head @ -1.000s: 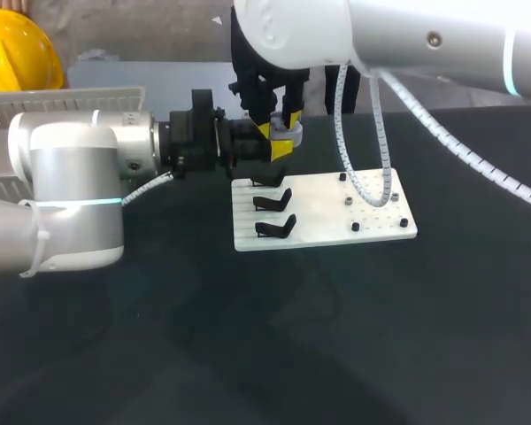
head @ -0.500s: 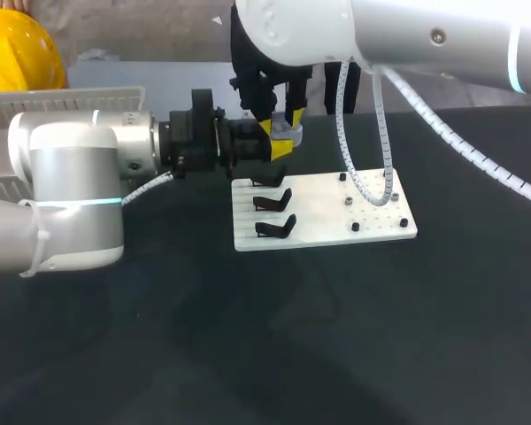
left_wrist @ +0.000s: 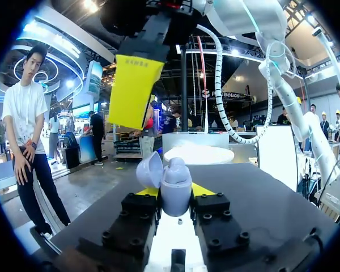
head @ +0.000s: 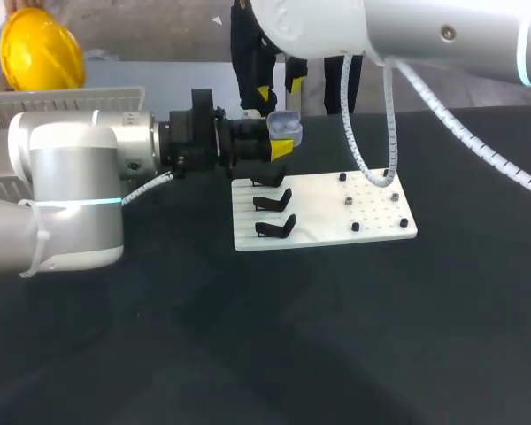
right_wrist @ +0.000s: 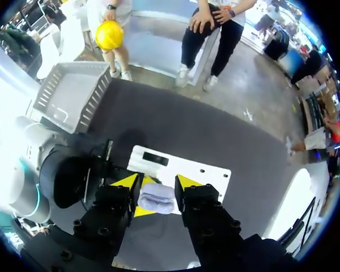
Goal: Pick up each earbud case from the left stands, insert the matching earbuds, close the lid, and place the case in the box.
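Observation:
A lavender earbud case point(left_wrist: 175, 187) with its lid point(left_wrist: 149, 169) open is held upright by my left gripper point(left_wrist: 174, 192), which is shut on its lower body. In the head view the case point(head: 284, 129) hangs just behind the white stand plate point(head: 336, 232). My right gripper point(head: 280, 88) is open and empty, above and a little behind the case and apart from it. From the right wrist view the case point(right_wrist: 157, 198) shows below and between the right gripper's point(right_wrist: 157, 182) fingers. Three black stands point(head: 275, 200) on the plate's left side carry nothing.
A grey slatted box point(head: 66, 99) stands at the back left of the dark table, behind my left arm; it shows as the box point(right_wrist: 72, 93) in the right wrist view. Small black and metal pegs point(head: 348, 203) dot the plate's right half.
My right gripper has lifted up off the case, leaving a gap above it. The left arm and the case have kept still.

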`<state>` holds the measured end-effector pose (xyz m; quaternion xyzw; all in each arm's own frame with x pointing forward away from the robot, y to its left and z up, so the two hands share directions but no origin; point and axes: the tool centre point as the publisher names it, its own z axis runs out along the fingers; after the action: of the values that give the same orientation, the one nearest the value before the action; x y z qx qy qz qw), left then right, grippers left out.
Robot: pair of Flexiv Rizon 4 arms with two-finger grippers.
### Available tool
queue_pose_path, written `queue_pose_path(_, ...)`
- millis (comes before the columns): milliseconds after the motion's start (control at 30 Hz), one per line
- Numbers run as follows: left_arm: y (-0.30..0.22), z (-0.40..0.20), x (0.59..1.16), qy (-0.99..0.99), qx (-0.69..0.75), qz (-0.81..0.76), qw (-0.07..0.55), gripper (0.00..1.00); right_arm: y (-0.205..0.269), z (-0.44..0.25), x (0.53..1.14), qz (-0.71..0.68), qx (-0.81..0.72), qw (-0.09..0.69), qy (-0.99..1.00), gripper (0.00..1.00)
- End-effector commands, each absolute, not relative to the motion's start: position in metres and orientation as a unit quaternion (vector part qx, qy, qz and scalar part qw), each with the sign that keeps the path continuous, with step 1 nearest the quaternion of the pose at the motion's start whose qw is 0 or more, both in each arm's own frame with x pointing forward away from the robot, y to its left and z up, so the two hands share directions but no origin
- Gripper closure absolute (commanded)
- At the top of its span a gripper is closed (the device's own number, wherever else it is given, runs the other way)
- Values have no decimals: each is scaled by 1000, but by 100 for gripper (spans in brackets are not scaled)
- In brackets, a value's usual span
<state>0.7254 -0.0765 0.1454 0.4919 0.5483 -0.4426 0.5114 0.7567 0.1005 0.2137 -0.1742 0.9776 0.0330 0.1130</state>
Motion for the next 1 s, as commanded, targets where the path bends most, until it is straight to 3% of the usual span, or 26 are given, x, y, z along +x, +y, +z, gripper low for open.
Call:
queue_pose_path(33,-77,145,724,548,490,-441,515,100,98,202,775,34,-161,111,980,60)
queue_pose_path(267,-77,145,724,548,490,-441,515,100,89,178,784,25,-132,91,987,61)
queue_pose_path(1000,-77,145,724,548,490,-441,515,100,73,172,733,44,-108,90,989,61)
